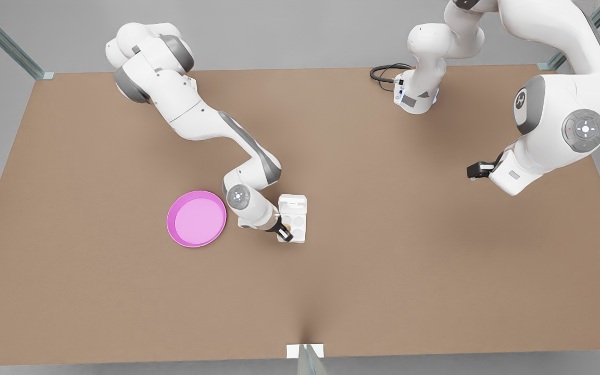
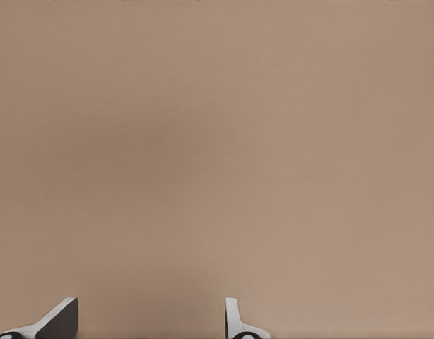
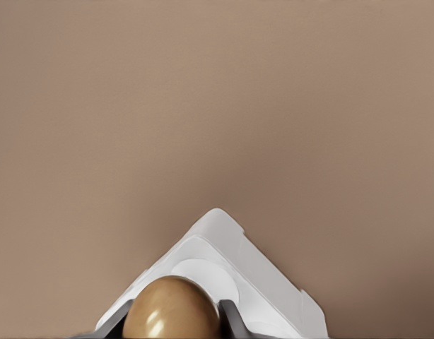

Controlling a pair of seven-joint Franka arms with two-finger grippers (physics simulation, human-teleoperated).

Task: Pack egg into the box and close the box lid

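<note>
The white box (image 1: 298,223) lies open near the table's middle, its flat box lid (image 1: 292,201) folded back on the far side of the cups. My right gripper (image 1: 283,233) is on the arm at the front view's left. It hangs over the tray's near corner, on the side toward the front view's left. It is shut on the tan-brown egg (image 3: 171,307), whose sides the dark fingers (image 3: 228,319) hug, just above a cup of the box (image 3: 235,247). My left gripper (image 1: 473,171) waits high at the front view's right, open (image 2: 146,318) over bare table.
A round pink plate (image 1: 196,218) lies close beside the right arm's wrist, toward the front view's left of the box. A black cable (image 1: 383,72) loops by the far arm base. Brown tabletop (image 1: 409,260) spreads all around.
</note>
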